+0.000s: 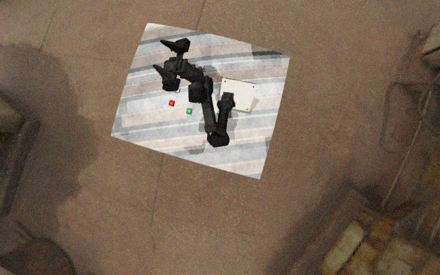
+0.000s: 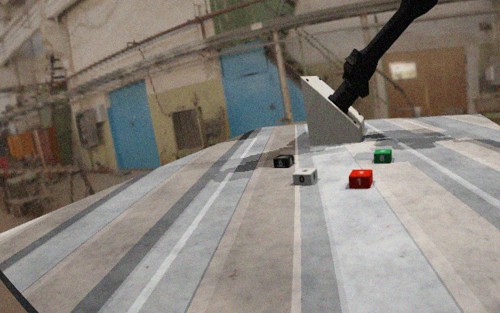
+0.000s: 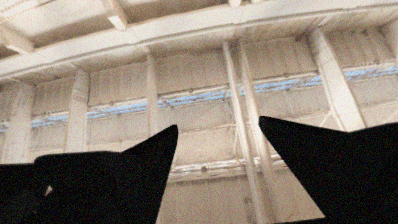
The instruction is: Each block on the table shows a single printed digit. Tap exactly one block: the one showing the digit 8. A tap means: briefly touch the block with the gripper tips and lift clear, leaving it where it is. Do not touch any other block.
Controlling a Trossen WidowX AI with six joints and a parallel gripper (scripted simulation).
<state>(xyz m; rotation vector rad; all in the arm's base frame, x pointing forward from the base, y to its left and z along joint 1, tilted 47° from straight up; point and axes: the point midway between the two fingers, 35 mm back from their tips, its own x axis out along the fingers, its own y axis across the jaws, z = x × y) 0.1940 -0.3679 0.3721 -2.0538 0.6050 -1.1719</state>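
My gripper (image 1: 157,53) (image 3: 217,124) is open and empty, raised high above the table, outside the exterior view. A green block (image 1: 189,111) (image 2: 382,156) shows a blurred digit that looks like 8. A red block (image 1: 171,103) (image 2: 360,179) shows 1. A white block (image 2: 304,177) shows 0; in the top view it is mostly hidden under the arm. A black block (image 2: 283,161) shows a small digit that looks like 6; the arm hides it in the top view. The wrist view shows no block.
The arm's base is mounted on a pale wedge-shaped stand (image 1: 238,92) (image 2: 331,122), behind the blocks in the exterior view. The striped table (image 1: 245,164) (image 2: 244,252) ends in straight edges. The wrist view shows only the fingers against walls and beams.
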